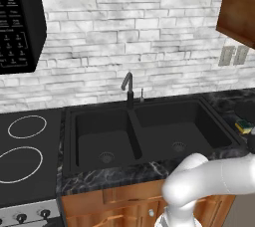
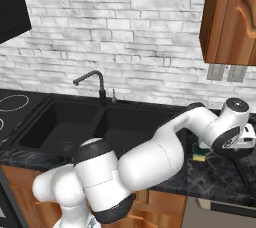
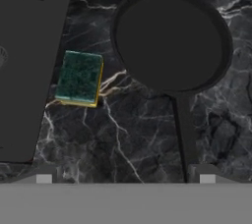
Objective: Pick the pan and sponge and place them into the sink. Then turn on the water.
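The round black pan [image 3: 172, 41] lies on the dark marble counter right of the sink [image 3: 44, 46], its straight handle [image 3: 181, 129] pointing toward my hand. The sponge [image 3: 78, 78], green top up with a yellow edge, rests between pan and sink rim, touching neither. My gripper [image 3: 125, 179] hovers above the counter, open, fingertips [image 3: 44, 178] wide apart with nothing between them, one tip close over the handle's end. The sponge [image 1: 243, 125] also sits at the sink's right rim, and the sponge [image 2: 200, 153] peeks out from behind my forearm. No water falls from the faucet [image 1: 128, 87].
The black double-basin sink [image 1: 133, 130] holds nothing but its drains. A stovetop [image 1: 25, 156] with white-ringed burners lies to its left under a microwave [image 1: 20, 22]. A wall cabinet [image 2: 230, 17] hangs above the right counter, and wall outlets [image 1: 234, 55] sit on the brick backsplash.
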{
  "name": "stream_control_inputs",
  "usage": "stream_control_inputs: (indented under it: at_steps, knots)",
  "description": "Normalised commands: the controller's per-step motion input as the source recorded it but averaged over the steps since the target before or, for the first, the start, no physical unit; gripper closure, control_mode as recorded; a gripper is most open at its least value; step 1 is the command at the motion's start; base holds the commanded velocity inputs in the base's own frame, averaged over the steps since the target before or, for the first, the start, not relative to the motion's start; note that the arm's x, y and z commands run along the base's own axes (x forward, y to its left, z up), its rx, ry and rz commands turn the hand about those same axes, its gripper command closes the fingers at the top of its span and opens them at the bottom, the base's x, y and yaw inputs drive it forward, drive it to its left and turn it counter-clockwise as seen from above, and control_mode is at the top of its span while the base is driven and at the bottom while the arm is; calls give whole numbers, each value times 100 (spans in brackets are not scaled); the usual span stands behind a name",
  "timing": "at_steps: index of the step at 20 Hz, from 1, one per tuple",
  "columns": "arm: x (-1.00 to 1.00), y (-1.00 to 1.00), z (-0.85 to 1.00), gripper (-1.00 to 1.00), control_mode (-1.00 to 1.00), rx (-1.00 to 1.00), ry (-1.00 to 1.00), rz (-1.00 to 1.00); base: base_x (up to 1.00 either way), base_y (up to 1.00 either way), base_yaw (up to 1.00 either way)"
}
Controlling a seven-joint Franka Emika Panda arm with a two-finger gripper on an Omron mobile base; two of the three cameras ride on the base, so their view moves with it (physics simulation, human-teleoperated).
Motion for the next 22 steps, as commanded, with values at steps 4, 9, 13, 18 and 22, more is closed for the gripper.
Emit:
stream_control_inputs:
  at_steps: [4, 9, 13, 18, 22]
  knots:
    - [8, -20, -20, -100, -100, -1, 1, 0, 0, 0, 0]
    - [5, -17, -16, -100, -100, 0, 3, 0, 0, 0, 0]
    - [4, -15, -22, -100, -100, 0, 4, 0, 0, 0, 0]
    - [5, -14, -25, -100, -100, -1, 3, 3, 0, 0, 0]
    - [5, -12, -24, -100, -100, -1, 1, 5, 0, 0, 0]
